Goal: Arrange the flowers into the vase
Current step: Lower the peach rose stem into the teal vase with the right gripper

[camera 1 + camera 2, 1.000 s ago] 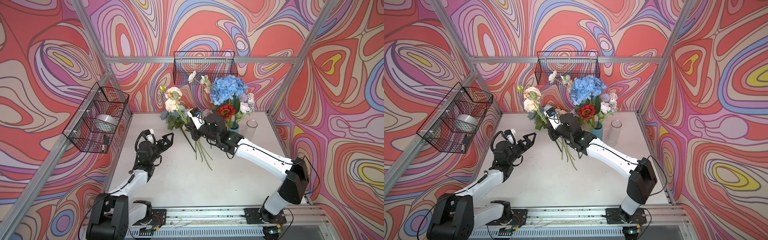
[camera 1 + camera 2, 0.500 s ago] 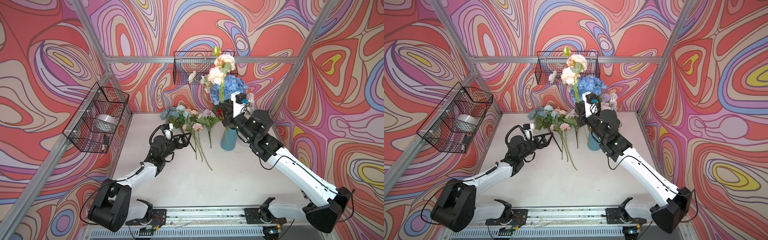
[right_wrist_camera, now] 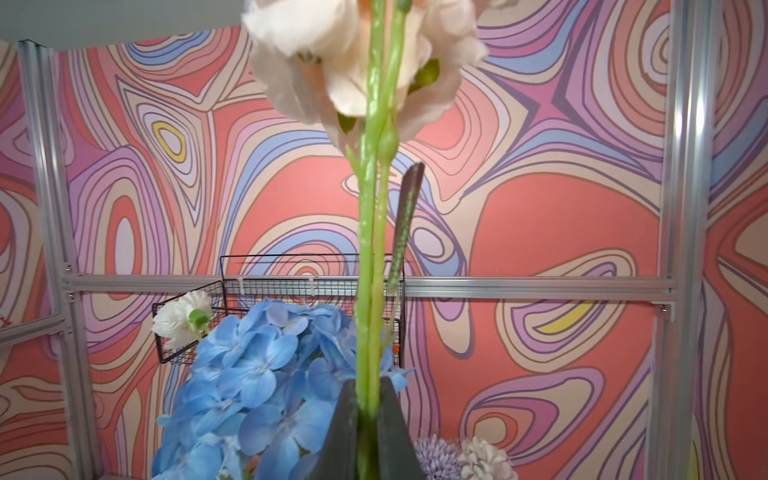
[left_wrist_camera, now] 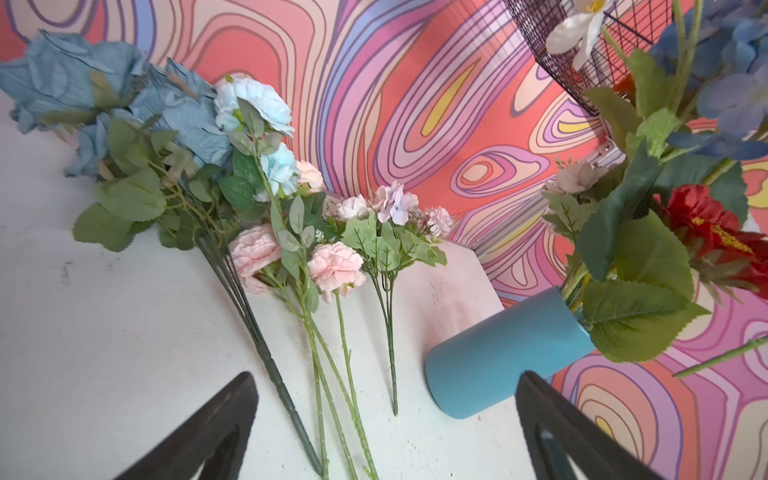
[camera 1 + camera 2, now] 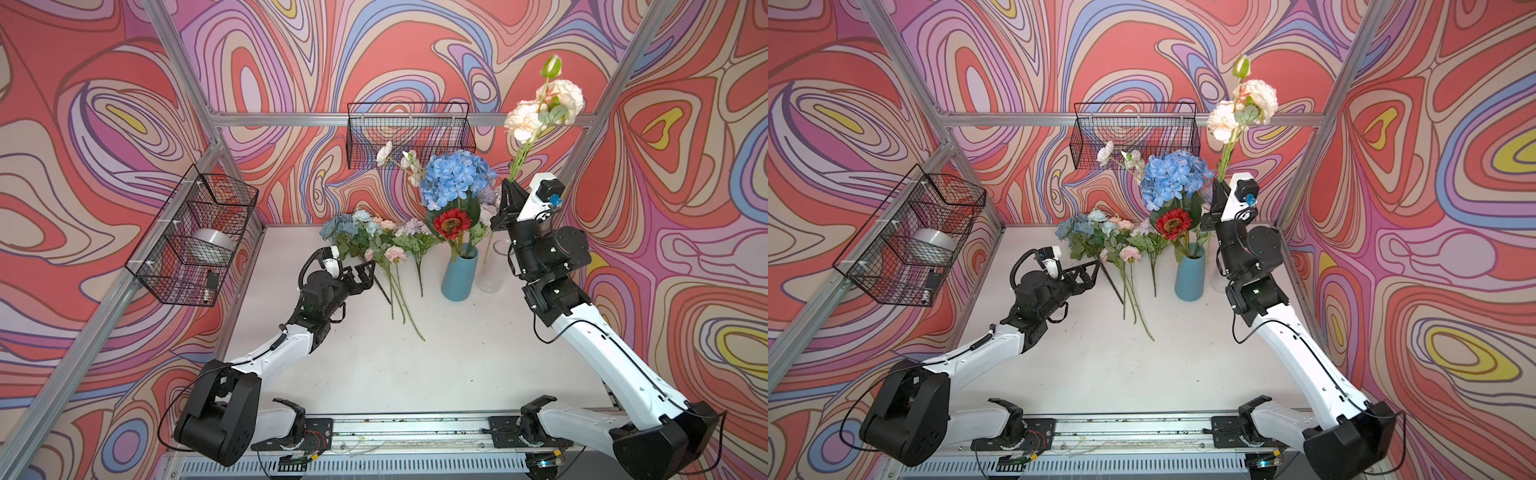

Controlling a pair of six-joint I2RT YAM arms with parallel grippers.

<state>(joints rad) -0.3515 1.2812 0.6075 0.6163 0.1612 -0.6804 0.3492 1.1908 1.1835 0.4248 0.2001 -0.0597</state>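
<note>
Left gripper (image 5: 368,276): spread fully wide, empty, poised just beside loose dusty-blue, pink and lilac artificial stems (image 5: 386,249) lying on white bench (image 5: 374,374). Teal ceramic vase (image 5: 457,276): crowded with big blue hydrangea (image 5: 457,178) and red sunflower (image 5: 451,222). Likely hazard: tall cream-bloomed stem (image 5: 540,108) snagging those heads, or toppling clear glass vase (image 5: 490,274) alongside, if lowered off-line. Right gripper (image 5: 509,189): clamped tight on that stem, high above both vases.

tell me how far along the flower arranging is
Done: blue hydrangea, red sunflower and smaller blooms stand in the blue vase. In hand: right gripper is shut on the cream-flower stem, raised. To do: several flowers lie on the table; left gripper open near them.
</note>
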